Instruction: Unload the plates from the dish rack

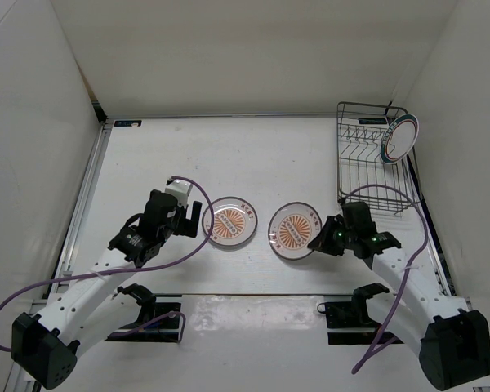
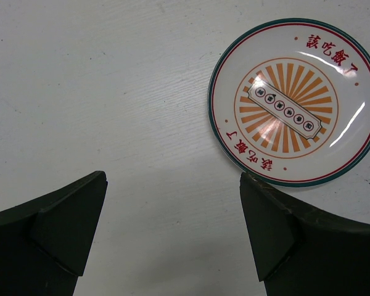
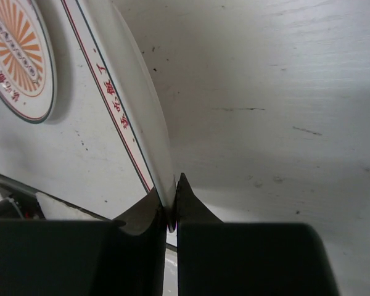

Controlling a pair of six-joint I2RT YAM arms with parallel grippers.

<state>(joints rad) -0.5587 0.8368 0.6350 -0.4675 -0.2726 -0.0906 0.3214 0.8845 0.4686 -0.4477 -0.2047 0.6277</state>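
Note:
An orange-sunburst plate point(image 1: 229, 222) lies flat on the white table; it also shows in the left wrist view point(image 2: 295, 102). My left gripper point(image 1: 196, 220) is open and empty just left of it, jaws wide apart over bare table point(image 2: 172, 228). My right gripper point(image 1: 320, 242) is shut on the right rim of the second sunburst plate point(image 1: 295, 230), low at the table. In the right wrist view the jaws point(image 3: 171, 206) pinch that plate's rim point(image 3: 126, 98). The green-rimmed plate point(image 1: 398, 139) stands tilted in the black wire dish rack point(image 1: 340, 155) at the far right.
White walls enclose the table on the left, back and right. The rack stands close to the right wall. The first plate shows at the upper left of the right wrist view point(image 3: 18, 55). Purple cables trail from both arms near the front edge.

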